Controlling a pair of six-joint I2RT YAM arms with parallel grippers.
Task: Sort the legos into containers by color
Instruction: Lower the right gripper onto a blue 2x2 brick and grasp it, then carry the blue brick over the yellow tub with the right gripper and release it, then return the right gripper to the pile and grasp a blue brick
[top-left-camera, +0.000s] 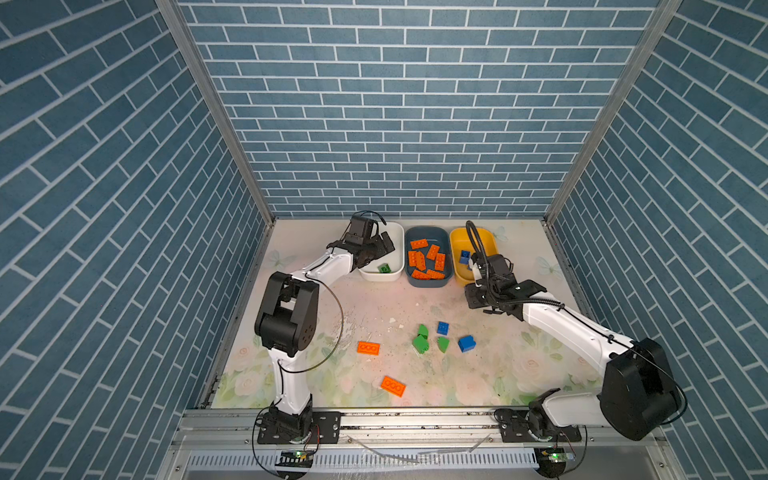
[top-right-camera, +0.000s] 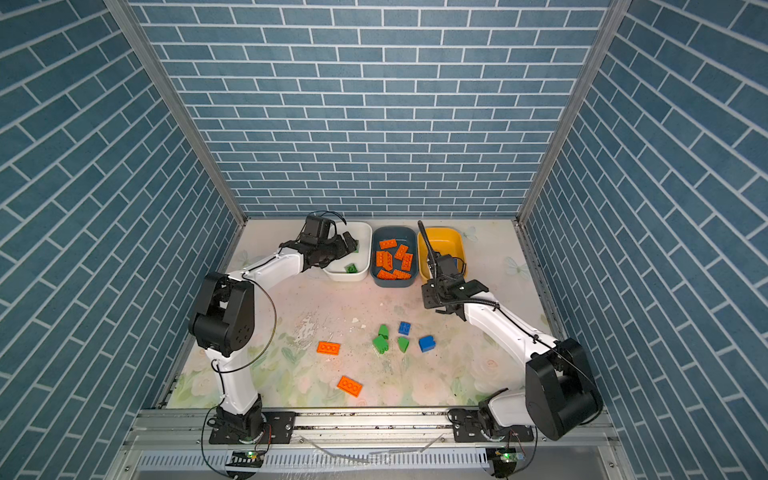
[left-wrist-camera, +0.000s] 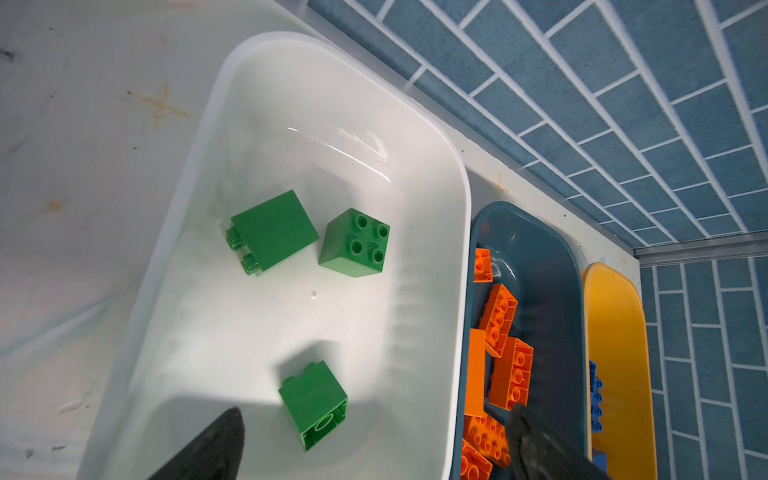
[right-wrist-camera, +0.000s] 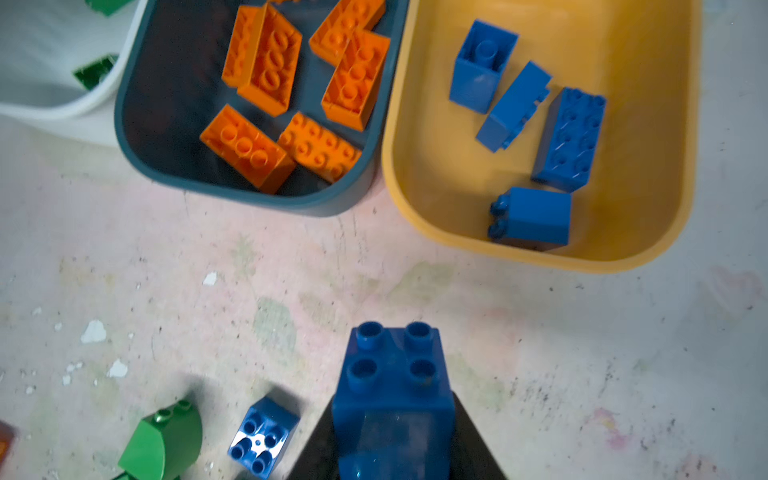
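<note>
While both top views hide what the right tool (right-wrist-camera: 392, 455) carries under its own body, the right wrist view shows it pinching a chunky blue block (right-wrist-camera: 392, 399) with four studs, over the tabletop (right-wrist-camera: 540, 332) and just short of the yellow tub (right-wrist-camera: 415, 199). That same view shows four blue bricks (right-wrist-camera: 569, 137) lying in the yellow tub, whereas the top views show only a patch of blue there, with the arm covering the rest.

The left tool (left-wrist-camera: 374, 444) is spread wide over the white tub (left-wrist-camera: 316, 104), holding nothing. The left wrist view shows three green blocks (left-wrist-camera: 355, 243) on the tub's floor, two close together and one apart; the top views show just one.

Between those two tubs, the teal tub (top-left-camera: 428, 284) holds a heap of orange bricks (top-left-camera: 417, 259).

The top views alone show the whole loose lot on the tabletop: two stray orange bricks (top-left-camera: 368, 348), three green pieces (top-left-camera: 420, 344) in a cluster, and two loose blue bricks (top-left-camera: 466, 343) beside them.
</note>
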